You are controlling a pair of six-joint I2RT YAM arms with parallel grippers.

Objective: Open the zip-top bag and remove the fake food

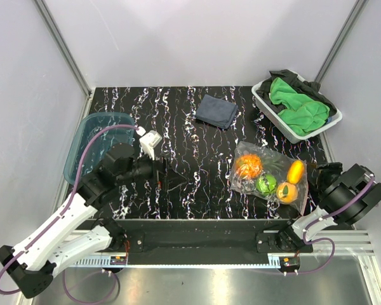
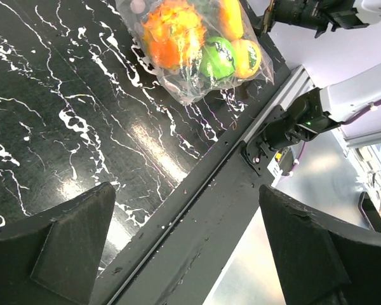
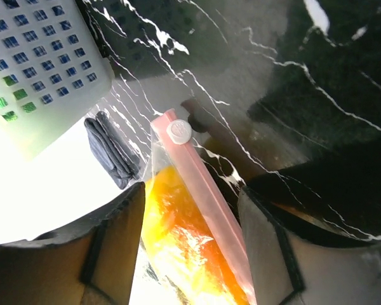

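Note:
The clear zip-top bag lies flat at the right of the black marbled table, with fake food inside: orange-yellow pieces, a green ball and a leafy piece. My right gripper is at the bag's right edge. In the right wrist view it is open, with the pink zip strip and its white slider lying between the jaws, beside an orange piece. My left gripper is open and empty, well left of the bag. In the left wrist view it hangs over the marbled table top, with the bag far off.
A translucent blue tub stands at the left edge. A folded dark grey cloth lies at the back middle. A white basket with green cloths stands at the back right. A dark rail runs along the front edge.

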